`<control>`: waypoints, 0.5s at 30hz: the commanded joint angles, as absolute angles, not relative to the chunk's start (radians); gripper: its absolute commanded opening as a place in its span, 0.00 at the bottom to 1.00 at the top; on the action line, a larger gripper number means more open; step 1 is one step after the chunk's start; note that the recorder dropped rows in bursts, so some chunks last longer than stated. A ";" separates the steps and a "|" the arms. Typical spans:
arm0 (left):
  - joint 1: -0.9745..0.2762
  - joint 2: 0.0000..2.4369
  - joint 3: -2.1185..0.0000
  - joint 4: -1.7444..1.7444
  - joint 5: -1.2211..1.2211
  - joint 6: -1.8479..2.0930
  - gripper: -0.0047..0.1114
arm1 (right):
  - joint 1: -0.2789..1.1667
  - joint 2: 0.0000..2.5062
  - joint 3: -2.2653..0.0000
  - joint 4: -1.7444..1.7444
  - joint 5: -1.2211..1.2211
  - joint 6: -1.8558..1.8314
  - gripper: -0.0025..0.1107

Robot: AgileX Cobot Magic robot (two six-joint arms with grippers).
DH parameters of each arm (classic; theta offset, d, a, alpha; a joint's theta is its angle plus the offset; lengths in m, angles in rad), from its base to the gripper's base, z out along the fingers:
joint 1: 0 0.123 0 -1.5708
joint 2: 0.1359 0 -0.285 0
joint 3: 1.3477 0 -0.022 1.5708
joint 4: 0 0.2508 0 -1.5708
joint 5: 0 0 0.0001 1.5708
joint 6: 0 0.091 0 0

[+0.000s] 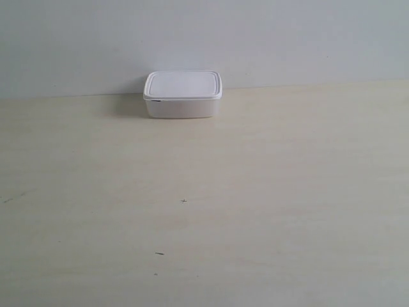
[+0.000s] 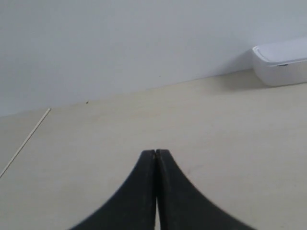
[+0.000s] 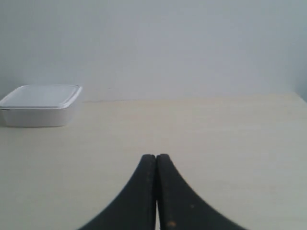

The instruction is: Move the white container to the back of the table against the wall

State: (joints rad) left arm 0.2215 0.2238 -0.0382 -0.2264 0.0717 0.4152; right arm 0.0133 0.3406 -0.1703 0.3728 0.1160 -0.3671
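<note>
Exterior view: white container (image 1: 183, 94) at the back of the worktop (image 1: 268, 192), up against the wall (image 1: 268, 38).
Sitting flat, lid (image 1: 183, 84) snapped on. Well apart from it, left pincer (image 2: 156, 154) pressed together, gripping nothing; right pincer (image 3: 156, 158) likewise together, gripping nothing, over the worktop.

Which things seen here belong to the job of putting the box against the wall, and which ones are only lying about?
Belong to the job:
white container, lid on
table
wall
left hand, shut and empty
right hand, shut and empty

Only lying about:
dark specks on the table
</note>
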 commanded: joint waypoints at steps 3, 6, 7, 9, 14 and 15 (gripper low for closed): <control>0.260 0.152 0.000 -0.222 0.073 0.414 0.04 | -0.082 0.276 -0.110 0.274 0.103 -0.366 0.02; 0.260 0.148 0.000 -0.221 0.104 0.414 0.04 | -0.092 0.250 -0.061 0.256 0.103 -0.366 0.02; 0.260 0.148 0.000 -0.221 0.119 0.414 0.04 | -0.092 0.241 -0.046 0.241 0.103 -0.366 0.02; 0.260 0.148 0.000 -0.221 0.146 0.414 0.04 | -0.092 0.229 -0.024 0.216 0.105 -0.366 0.02; 0.260 0.148 0.000 -0.221 0.196 0.414 0.04 | -0.092 0.193 0.000 0.204 0.106 -0.366 0.02; 0.260 0.148 0.000 -0.221 0.207 0.414 0.04 | -0.092 0.182 0.000 0.204 0.106 -0.366 0.02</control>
